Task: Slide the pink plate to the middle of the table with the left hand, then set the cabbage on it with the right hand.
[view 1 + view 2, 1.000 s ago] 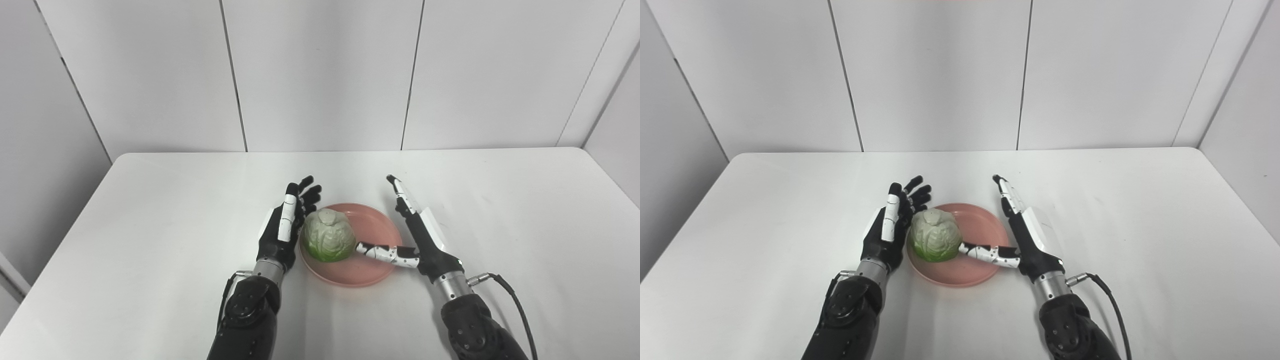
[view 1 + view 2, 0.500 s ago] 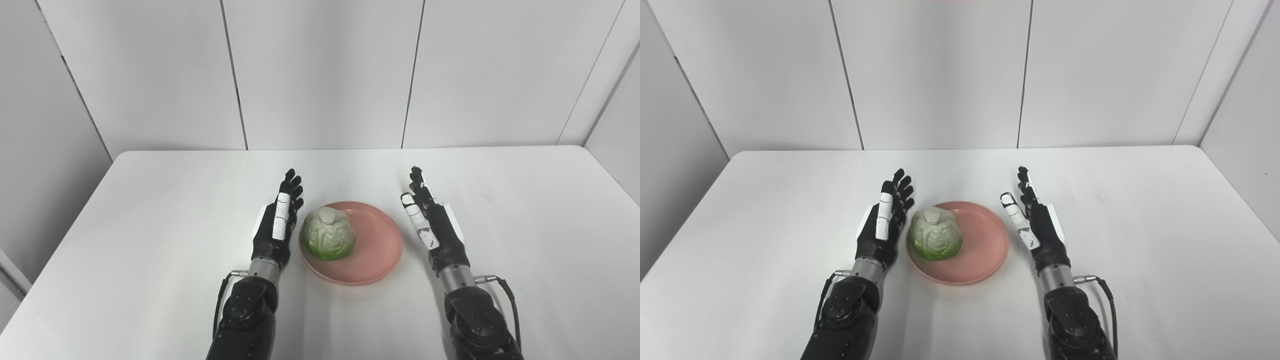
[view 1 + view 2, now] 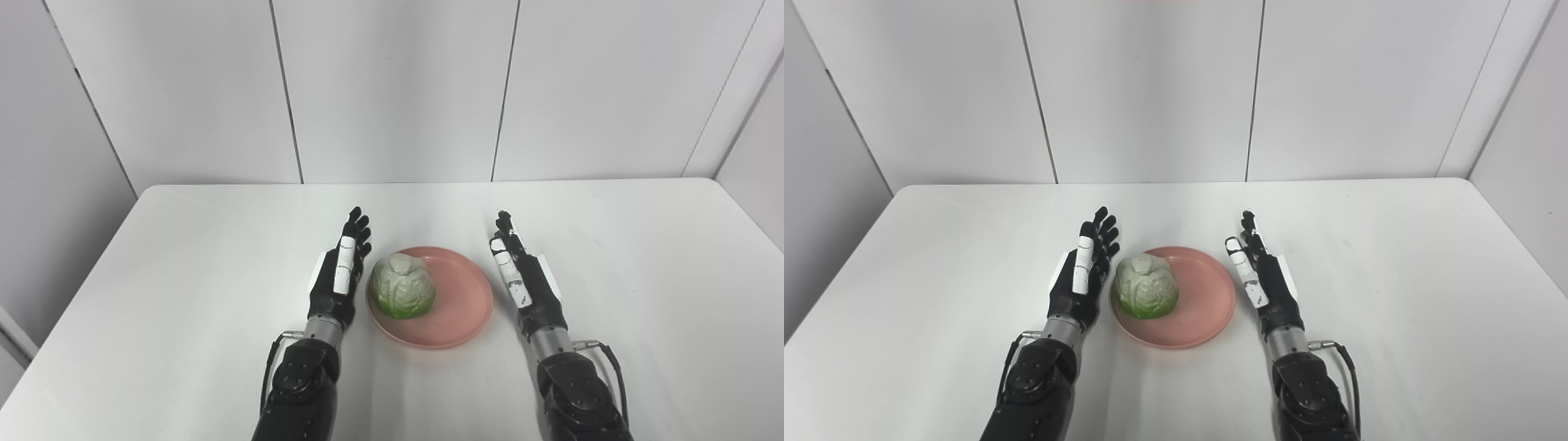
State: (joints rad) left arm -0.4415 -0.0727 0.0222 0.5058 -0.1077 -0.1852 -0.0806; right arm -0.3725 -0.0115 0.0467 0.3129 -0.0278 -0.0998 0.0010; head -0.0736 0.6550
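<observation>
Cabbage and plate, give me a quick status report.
Left hand open, right hand open, flanking the pink plate. Cabbage sits on the plate's left side. Nothing in the way.

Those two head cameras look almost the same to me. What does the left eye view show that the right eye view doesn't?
Only the left eye view shows a strip of floor and wall base past the table's left edge, at the bottom left corner. Only the right eye view shows more of the grey side wall on the right. Both share the cabbage lying on the pink plate's left part, with the open left robot hand and right robot hand flanking it, touching nothing.
</observation>
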